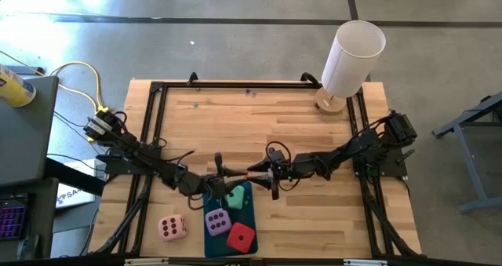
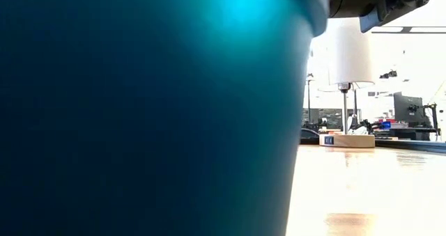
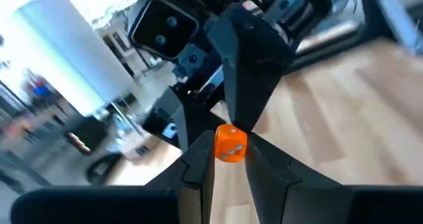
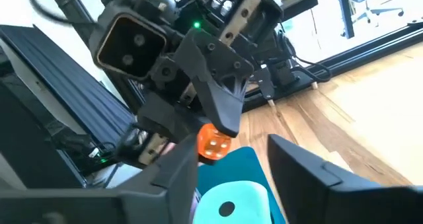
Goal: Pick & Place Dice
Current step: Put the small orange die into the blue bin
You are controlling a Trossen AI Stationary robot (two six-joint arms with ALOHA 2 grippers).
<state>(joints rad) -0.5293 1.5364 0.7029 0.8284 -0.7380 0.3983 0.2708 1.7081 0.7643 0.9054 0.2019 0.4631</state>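
High view: both arms reach inward and meet over the far end of the teal tray [image 1: 249, 213], which lies at the near edge of the wooden table [image 1: 314, 133]. Left gripper [image 1: 222, 174] and right gripper [image 1: 263, 174] point at each other, tips close together. Left wrist view: left gripper [image 3: 230, 159] is clenched on a small orange die [image 3: 230, 143], pinched at the very tips of its two dark fingers; the right arm's gripper and camera housing loom directly opposite. Right wrist view: right gripper [image 4: 232, 150] is released, its fingers spread wide; the small orange die [image 4: 213, 143] sits in the left arm's fingertips, near one right finger, contact there uncertain. Mint green die [image 1: 235, 197] rests on the tray's far end, under the two grippers, and shows below the right fingers [image 4: 231, 201]. Lilac die [image 1: 217, 221] and red die [image 1: 241, 237] sit on the tray's near half, touching or nearly so. Pale pink die [image 1: 172, 227] stands on bare wood just left of the tray. White lamp [image 1: 353, 58] stands at the table's far right corner. Low view: a teal surface right at the lens fills most of the picture; the lamp [image 2: 346, 55] shows beyond.
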